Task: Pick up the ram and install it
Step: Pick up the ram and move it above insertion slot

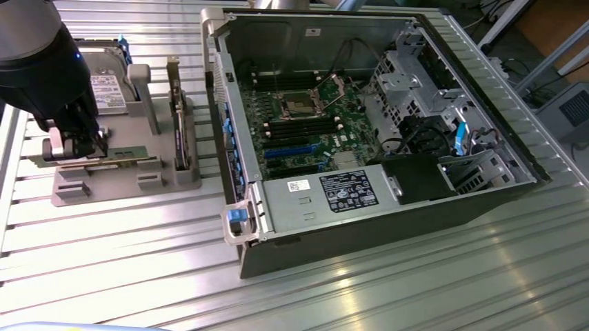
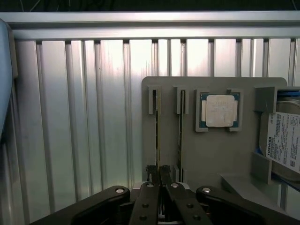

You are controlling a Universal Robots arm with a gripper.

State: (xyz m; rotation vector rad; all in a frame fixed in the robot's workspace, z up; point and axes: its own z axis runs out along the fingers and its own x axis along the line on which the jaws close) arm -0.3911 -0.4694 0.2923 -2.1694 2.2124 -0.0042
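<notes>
Green circuit board is seen edge-on where the ram (image 2: 158, 131) is held above the grey holder (image 2: 211, 154). It is above the empty slot nearest the holder's edge that lies farthest from the hard drive (image 2: 283, 140). A second slot runs just beside it, and the square processor chip (image 2: 220, 110) is seated between that slot and the drive. The holder is set on the ribbed aluminium tabletop (image 1: 138, 262) toward the exterior view's left edge, apart from the open computer case (image 1: 368, 227).

The gripper (image 2: 158, 169) is closed on one end of the ram, and its fingers are pressed close on the board's two faces, so that the stick is pinched between them. The ram is raised; it is out of its slot. The pick-up is therefore judged to be done, with the grasp made and the installing not yet begun. The dark memory slots (image 1: 287, 128) on the motherboard (image 1: 322, 148) are well apart from the gripper.

For the stick to be installed, a carry to the motherboard is judged to be called for. No twist should be allowed, since the board is thin and gripped at one end only.
</notes>
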